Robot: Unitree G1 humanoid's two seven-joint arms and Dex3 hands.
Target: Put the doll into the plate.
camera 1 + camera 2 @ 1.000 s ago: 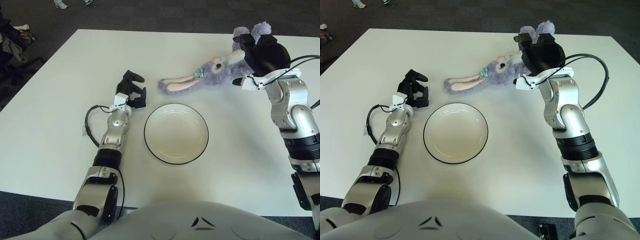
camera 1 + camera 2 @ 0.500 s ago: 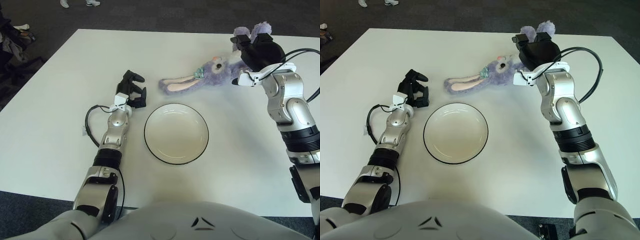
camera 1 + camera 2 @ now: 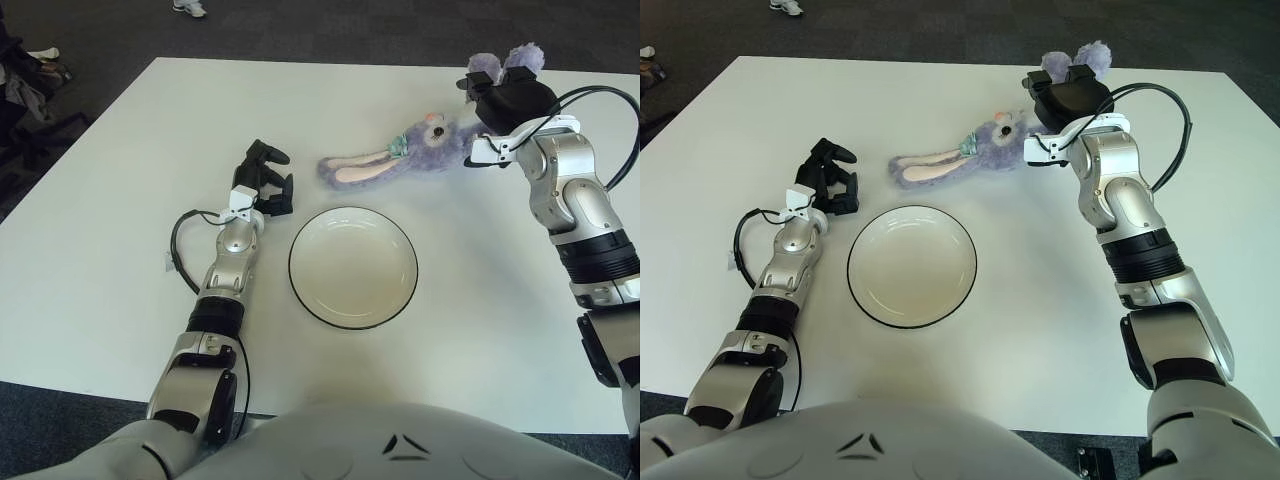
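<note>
Plate [image 3: 352, 266], white with a dark rim, sits empty on the white worktop [image 3: 100, 230] nearest the robot, with the idle left robot hand [image 3: 264, 178] just to its left, fingers curled on nothing. Beyond the plate lies the doll [image 3: 400, 158], a purple plush rabbit stretched across the worktop, long ears pointing toward the left hand and body toward the far right edge. At that far end the right robot hand [image 3: 508, 95] is on the doll's body; over the past second it has slid inward and farther back along the toy, the forearm swinging in from the worktop's right edge, while the doll itself has hardly shifted. Whether its fingers are closed on the plush or only laid over it cannot be told. The move looks like a hand settling into a grasp, so the task appears to be at the pickup stage: the doll is still outside the plate, just beyond its far rim, with the lift and carry yet to come.
</note>
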